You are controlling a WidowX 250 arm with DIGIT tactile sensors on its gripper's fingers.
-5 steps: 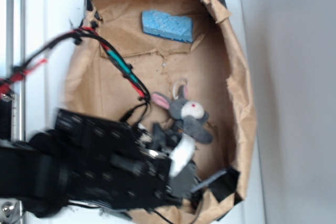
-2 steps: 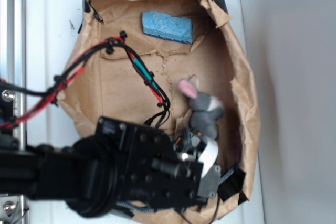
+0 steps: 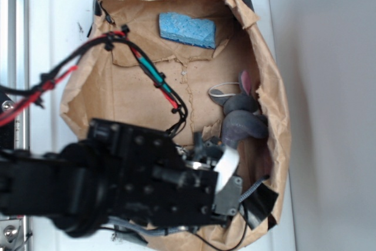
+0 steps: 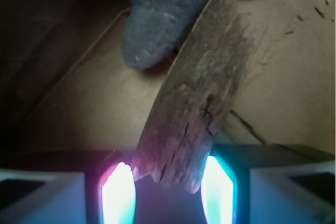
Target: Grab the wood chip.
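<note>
Wood chip point(image 4: 202, 98): rough, grey-brown, streaked with grain and small cracks; long and flat, it runs from the lower middle of the view up toward the top right, its lower end ragged.
Gripper point(image 4: 168, 190): the chip's lower end lies between the two fingertips, which glow, pink at left and cyan at right; each sits right against an edge of the chip.
Plush toy point(image 4: 168, 9): grey and fuzzy, at the top of the view, touching the chip's upper left edge.
Brown paper floor point(image 4: 283, 87): creased and torn, with small dark crumbs at top right; the left side lies in deep shadow.
</note>
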